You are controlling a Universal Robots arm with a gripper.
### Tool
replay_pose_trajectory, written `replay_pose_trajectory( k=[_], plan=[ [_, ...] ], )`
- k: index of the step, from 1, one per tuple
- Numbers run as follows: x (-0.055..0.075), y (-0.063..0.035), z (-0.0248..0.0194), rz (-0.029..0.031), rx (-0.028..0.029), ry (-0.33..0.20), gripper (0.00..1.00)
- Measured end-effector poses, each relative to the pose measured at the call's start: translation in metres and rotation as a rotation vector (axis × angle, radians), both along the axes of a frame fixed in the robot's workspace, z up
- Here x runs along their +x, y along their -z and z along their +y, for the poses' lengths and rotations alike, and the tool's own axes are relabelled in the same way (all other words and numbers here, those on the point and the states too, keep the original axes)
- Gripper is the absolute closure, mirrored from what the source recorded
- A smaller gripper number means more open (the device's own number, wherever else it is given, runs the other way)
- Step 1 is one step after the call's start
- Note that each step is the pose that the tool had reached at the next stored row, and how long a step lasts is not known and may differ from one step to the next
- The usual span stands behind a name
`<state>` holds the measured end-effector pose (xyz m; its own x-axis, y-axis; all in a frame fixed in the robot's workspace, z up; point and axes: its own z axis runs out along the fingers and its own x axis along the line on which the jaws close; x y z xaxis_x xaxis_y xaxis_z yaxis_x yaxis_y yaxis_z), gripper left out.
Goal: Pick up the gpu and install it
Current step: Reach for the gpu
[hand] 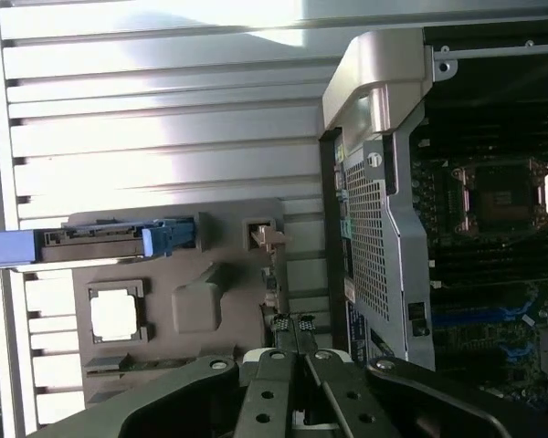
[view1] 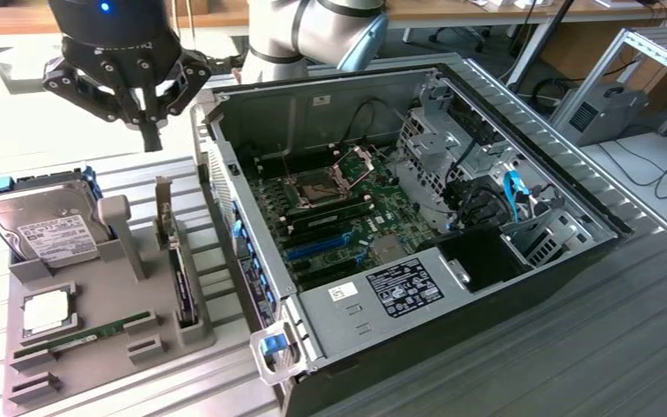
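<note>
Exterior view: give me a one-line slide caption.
Black robot gripper hovers above the thin dark gpu card standing edgewise in a grey tray beside the open silver computer case.

One gpu (view1: 180,271), one hard drive (view1: 44,228), one RAM stick (view1: 84,334).

Dark gpu (view1: 181,287), grey tray (view1: 108,300), green motherboard (view1: 351,217)

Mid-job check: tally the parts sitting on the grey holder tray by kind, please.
Hard drive: 1
CPU chip: 1
RAM stick: 1
gpu: 1
Total: 4
</note>
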<state>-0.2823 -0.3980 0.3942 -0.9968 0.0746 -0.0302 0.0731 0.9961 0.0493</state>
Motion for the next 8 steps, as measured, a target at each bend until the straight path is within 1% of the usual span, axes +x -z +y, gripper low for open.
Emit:
replay_pose_trajectory(
  k=[8],
  plan=[
    [-0.013,0.0000,0.0000,-0.0008,0.0000,0.000,0.89]
  ],
)
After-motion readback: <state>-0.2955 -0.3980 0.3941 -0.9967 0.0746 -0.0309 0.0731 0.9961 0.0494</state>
